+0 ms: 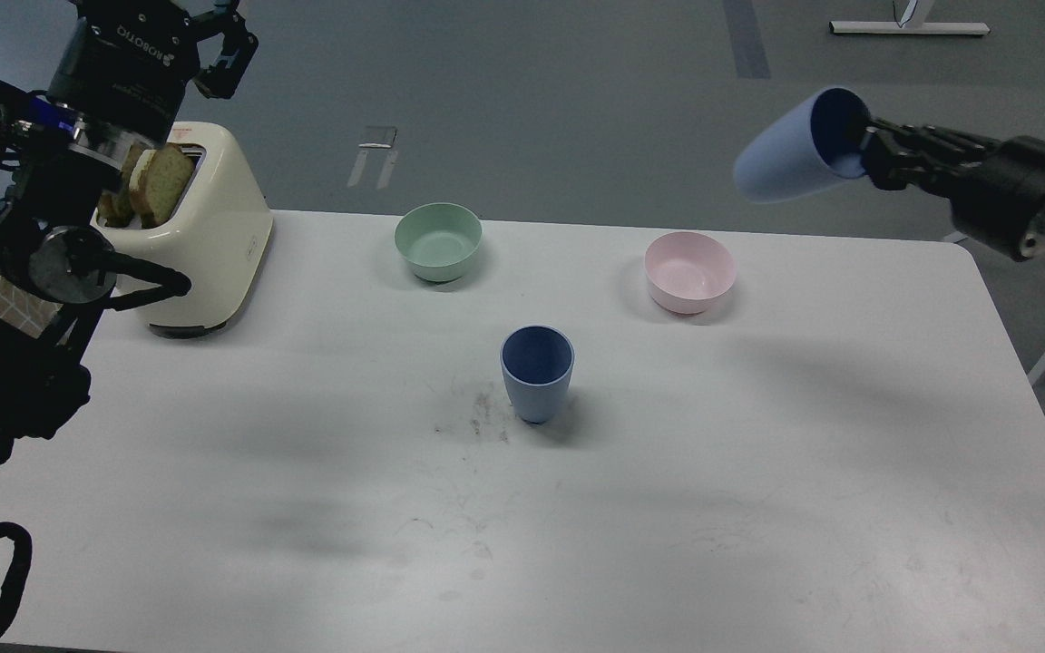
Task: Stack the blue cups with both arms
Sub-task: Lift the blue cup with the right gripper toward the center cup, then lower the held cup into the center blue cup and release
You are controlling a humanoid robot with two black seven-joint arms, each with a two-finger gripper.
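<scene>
One blue cup (536, 372) stands upright in the middle of the white table (758, 508). My right gripper (865, 150) is shut on the rim of the second blue cup (790, 156). It holds that cup high in the air, lying on its side with the base pointing left, above and right of the pink bowl. My left gripper (223, 45) is at the top left, raised above the toaster, its fingers spread and empty. Its fingertips are partly cut off by the frame's top edge.
A cream toaster (205, 245) with bread slices (155, 181) stands at the table's back left. A mint-green bowl (438, 240) and a pink bowl (689, 270) sit along the back. Dark scuff marks (477, 419) lie left of the standing cup.
</scene>
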